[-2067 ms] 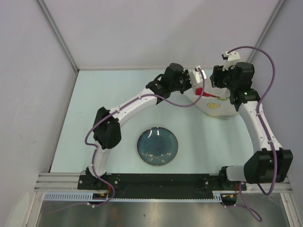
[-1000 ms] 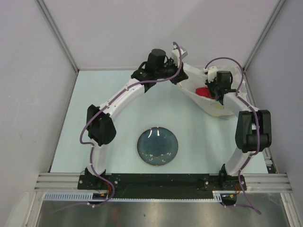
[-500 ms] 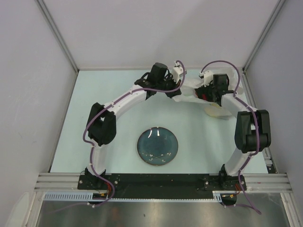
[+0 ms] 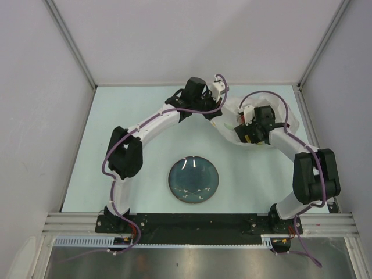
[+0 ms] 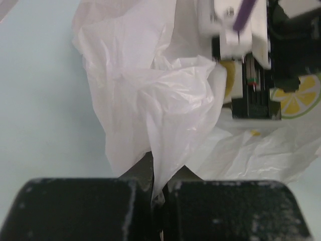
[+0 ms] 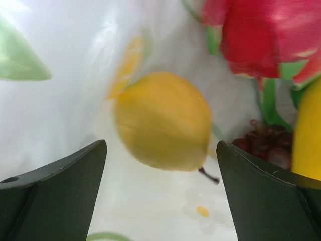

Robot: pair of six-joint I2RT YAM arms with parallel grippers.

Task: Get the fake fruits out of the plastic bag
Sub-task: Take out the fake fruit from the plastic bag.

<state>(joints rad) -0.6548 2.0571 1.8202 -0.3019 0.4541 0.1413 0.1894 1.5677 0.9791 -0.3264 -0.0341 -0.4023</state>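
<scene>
The plastic bag [image 4: 286, 118] lies crumpled at the back right of the table. My left gripper [image 4: 220, 111] is shut on a pinched fold of the bag's edge [image 5: 159, 193] and holds it up. My right gripper [image 4: 242, 130] reaches into the bag's mouth, its jaws wide open [image 6: 161, 145]. In the right wrist view a round yellow fruit [image 6: 163, 120] lies just ahead between the fingers [image 6: 55, 186], untouched. Behind it are the red-pink dragon fruit [image 6: 271, 35], the dark grape bunch [image 6: 263, 145] and the banana's edge [image 6: 308, 135].
A round dark blue-green plate [image 4: 193, 179] sits in the near middle of the table. Grey walls close in the back and both sides. The right arm's wrist [image 5: 251, 60] shows close behind the held fold in the left wrist view.
My right gripper has opened wide and moved nearer and leftwards into the bag. The left gripper, still shut on the bag, came down a little and has since stayed still.
</scene>
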